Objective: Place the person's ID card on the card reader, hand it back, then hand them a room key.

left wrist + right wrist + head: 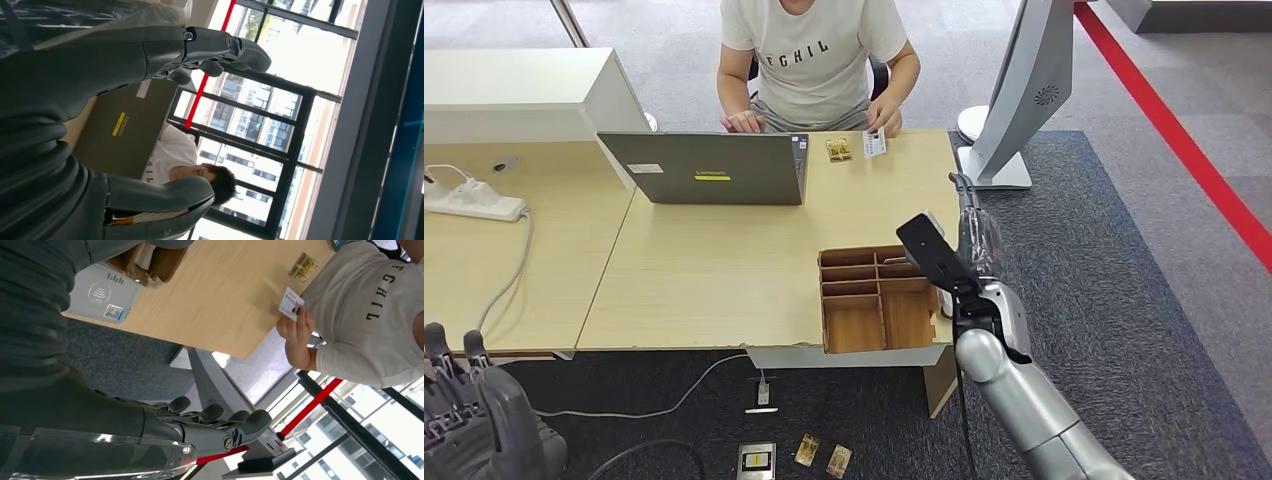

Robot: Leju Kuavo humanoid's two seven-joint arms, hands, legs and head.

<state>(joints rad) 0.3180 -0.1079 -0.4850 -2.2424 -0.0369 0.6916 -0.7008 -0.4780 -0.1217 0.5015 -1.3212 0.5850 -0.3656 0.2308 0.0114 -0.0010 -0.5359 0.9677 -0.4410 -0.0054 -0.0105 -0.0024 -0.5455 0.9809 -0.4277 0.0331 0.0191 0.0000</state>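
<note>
A person in a white T-shirt [809, 55] sits at the far side of the table and holds the ID card [875, 143] upright at the table's far edge. In the right wrist view the same ID card [291, 303] is pinched in the person's hand [296, 329]. The grey card reader [102, 295] lies near the table's right edge beside the wooden box [150, 260]. My right hand [972, 230] is raised by that edge, fingers apart and empty [200, 425], well short of the card. My left hand [464, 400] is raised at the left, fingers extended and empty [215, 50].
A divided wooden box [879, 298] sits at the table's near right corner. A laptop [714, 167] stands in front of the person, with a gold card [839, 150] beside it. A monitor stand [1014, 90] rises at the right; a power strip [474, 200] lies at the left. Several cards [807, 448] lie on the floor.
</note>
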